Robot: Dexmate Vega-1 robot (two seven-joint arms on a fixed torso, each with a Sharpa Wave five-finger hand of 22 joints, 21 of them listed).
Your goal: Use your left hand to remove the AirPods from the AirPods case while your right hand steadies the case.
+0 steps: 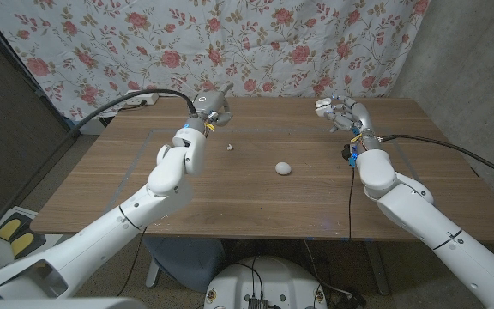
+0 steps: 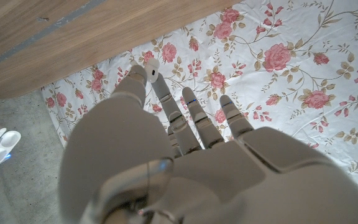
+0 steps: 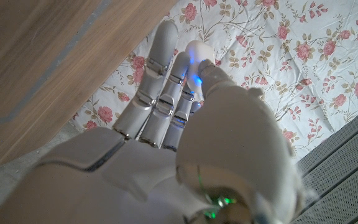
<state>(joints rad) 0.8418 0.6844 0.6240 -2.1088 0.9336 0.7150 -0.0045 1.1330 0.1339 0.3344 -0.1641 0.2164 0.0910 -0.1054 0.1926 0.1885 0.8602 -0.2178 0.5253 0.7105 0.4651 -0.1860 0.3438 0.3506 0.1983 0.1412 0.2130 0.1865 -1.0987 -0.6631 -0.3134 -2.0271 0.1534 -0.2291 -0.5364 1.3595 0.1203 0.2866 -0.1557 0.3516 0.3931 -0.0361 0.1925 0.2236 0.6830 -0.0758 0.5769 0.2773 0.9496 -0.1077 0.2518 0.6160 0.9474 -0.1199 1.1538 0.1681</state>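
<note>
1. Left hand (image 1: 210, 110) is raised over the far left part of the wooden table (image 1: 256, 202). In the left wrist view its thumb and a finger pinch a small white earbud (image 2: 151, 67); the other fingers (image 2: 197, 118) reach out straight.
2. Right hand (image 1: 340, 113) is up near the table's far right edge. In the right wrist view its fingers (image 3: 166, 93) lie close together with the thumb alongside. A rounded white shape (image 3: 197, 50) sits at the thumb tip; it is the open AirPods case, held between thumb and fingers.
3. A white egg-shaped object lies mid-table, between the two arms and well apart from both hands. Nothing steadies it.
4. A tiny white item (image 1: 231, 148) lies on the table just in front of the left hand, possibly the other earbud; too small to confirm.
5. Judgement: extraction looks mostly done, with one bud in the left hand.
6. Risks:
   - The pinch is at the fingertips only, so the bud could slip and bounce off the table.
   - The loose item could be swept by the left forearm when it lowers.
   - The unheld case would skid if touched.
</note>
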